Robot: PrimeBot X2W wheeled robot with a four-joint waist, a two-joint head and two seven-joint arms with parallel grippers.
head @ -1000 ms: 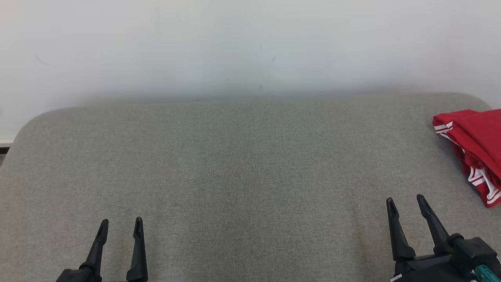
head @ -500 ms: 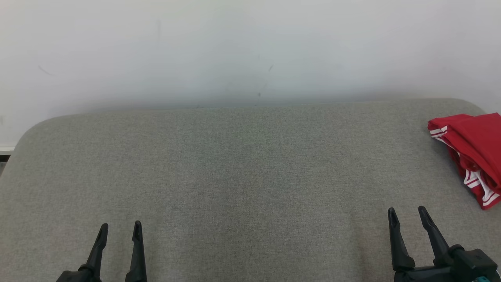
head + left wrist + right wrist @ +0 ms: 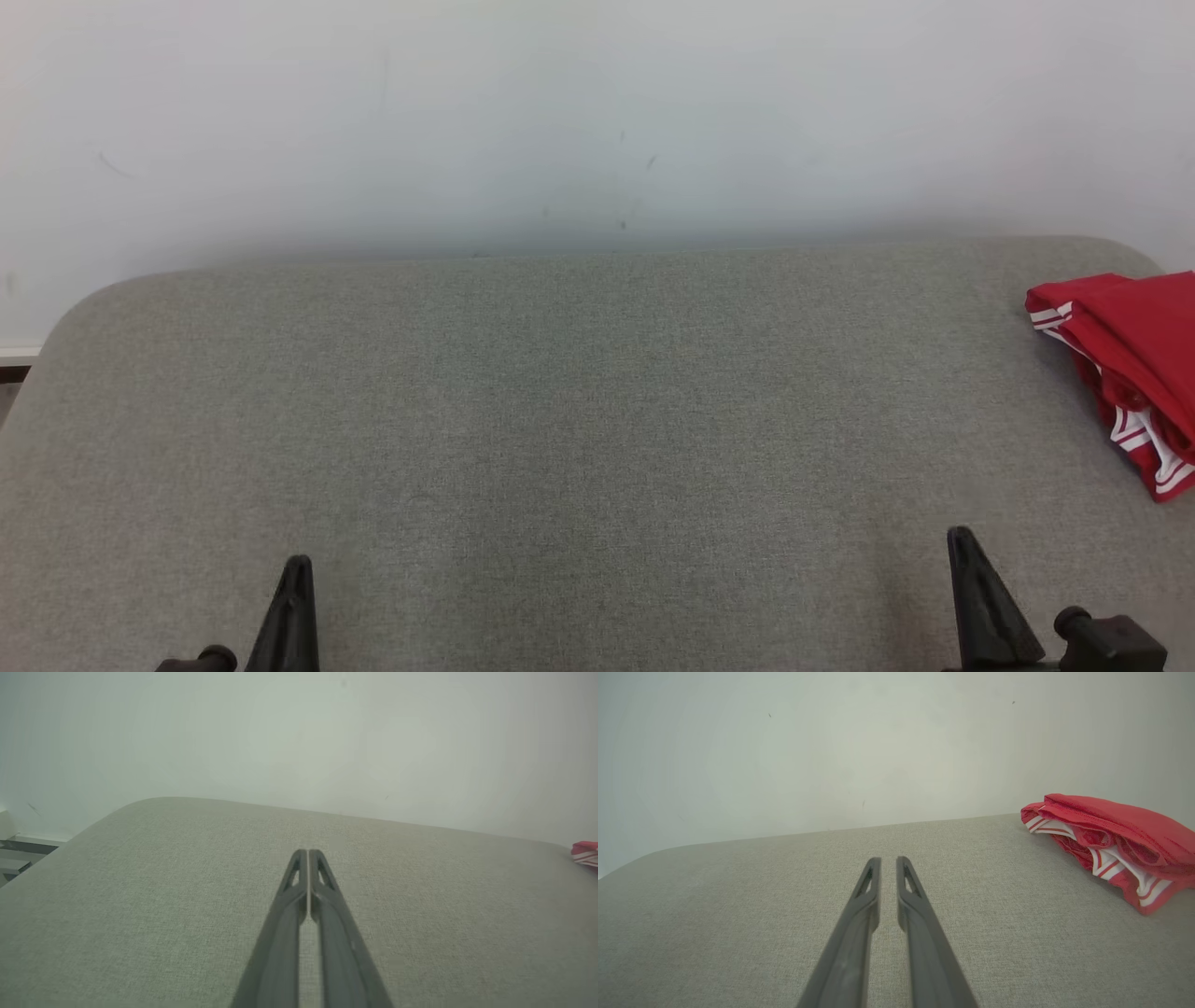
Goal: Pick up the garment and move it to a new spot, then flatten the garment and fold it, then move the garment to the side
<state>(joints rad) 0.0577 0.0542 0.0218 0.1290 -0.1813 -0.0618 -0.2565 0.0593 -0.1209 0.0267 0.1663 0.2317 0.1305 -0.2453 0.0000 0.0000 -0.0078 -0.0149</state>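
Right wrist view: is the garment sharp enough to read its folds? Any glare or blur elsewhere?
Right wrist view: garment sharp, stripes and folds readable, faint shadow beside it; head view: even light, no glare, garment cut by the right edge; left wrist view: flat light, left gripper blurred toward the bottom edge.
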